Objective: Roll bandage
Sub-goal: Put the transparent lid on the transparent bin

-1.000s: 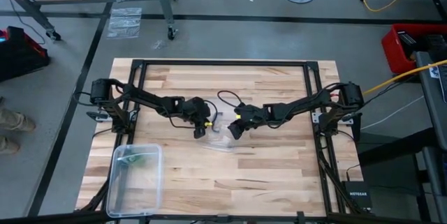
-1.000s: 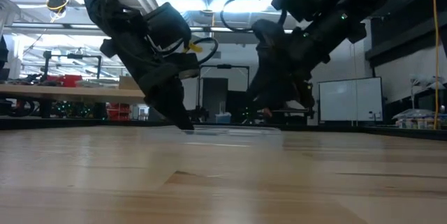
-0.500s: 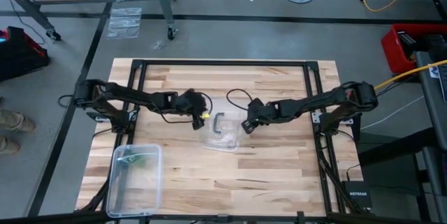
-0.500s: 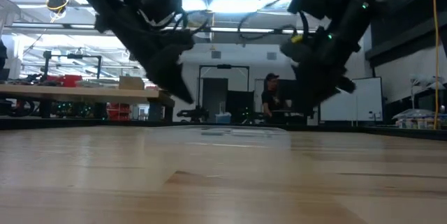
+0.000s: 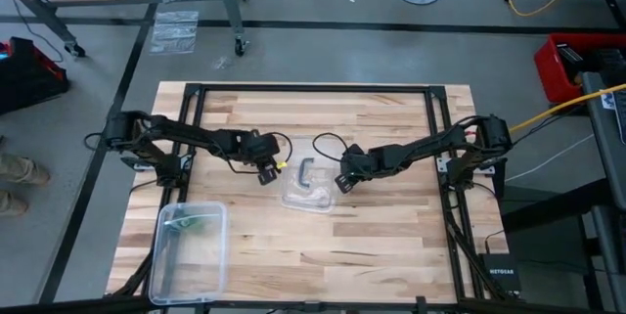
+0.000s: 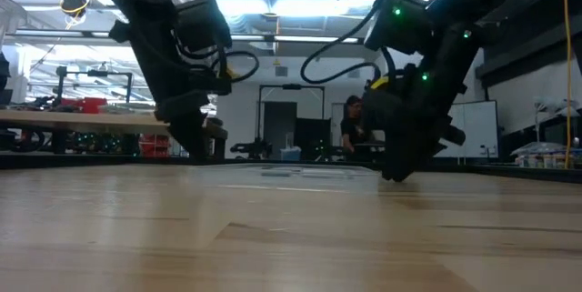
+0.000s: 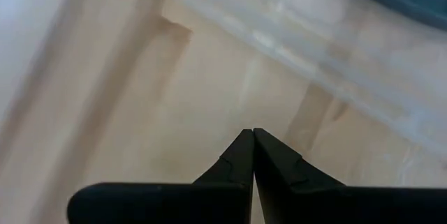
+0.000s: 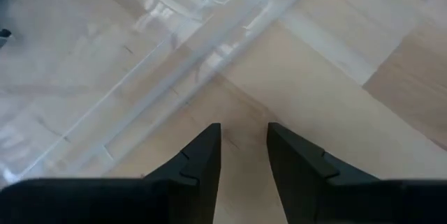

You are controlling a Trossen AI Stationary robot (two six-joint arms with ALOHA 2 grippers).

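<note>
High view: left gripper (image 5: 266, 176) low over the table (image 5: 391, 246), fingers together, empty, just left of a clear lid (image 5: 309, 189); right gripper (image 5: 341, 183) at the lid's right edge, fingers apart, empty; bandage (image 5: 196, 224) in a clear box (image 5: 164, 263), front left.

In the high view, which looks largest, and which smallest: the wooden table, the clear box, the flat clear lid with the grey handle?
1. Table, by far the largest.
2. Clear box.
3. Lid, smallest; its clear edges are faint, so the gap to the box is unsure.
</note>
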